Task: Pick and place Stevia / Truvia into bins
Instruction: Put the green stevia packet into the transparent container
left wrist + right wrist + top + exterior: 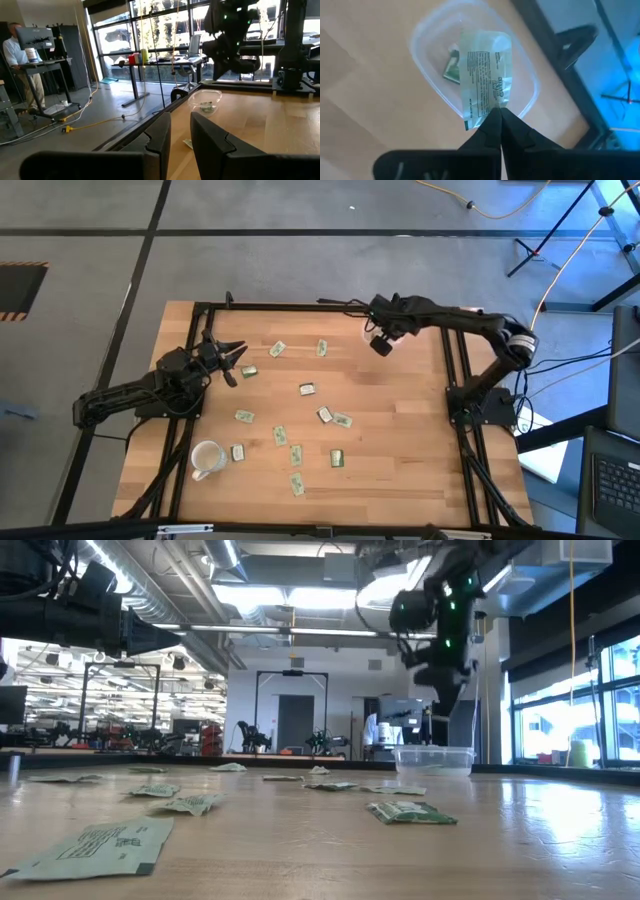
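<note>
My right gripper (497,117) is shut on one pale green and white Stevia sachet (485,70) and hangs over the clear bin (427,82) at the table's far right; in the high view it stands at the bin's near side (380,345). One sachet (451,68) lies in the bin on its floor. Several more sachets (307,388) lie flat across the middle and near part of the table. My left gripper (180,135) waits open at the table's left, holding nothing. My right gripper pinches the sachet's short end (495,102) between its two fingertips, close to one corner. The fingers come from above, slanting down. The sachet is lifted clear and sticks out past the fingertips over the bin's opening, its printed face toward the wrist camera.
A white mug (205,458) stands near the table's front left, with sachets (237,451) close by. The black frame rail (300,307) runs along the table's far edge just behind the bin (433,758). A person stands in the room beyond the table (12,55).
</note>
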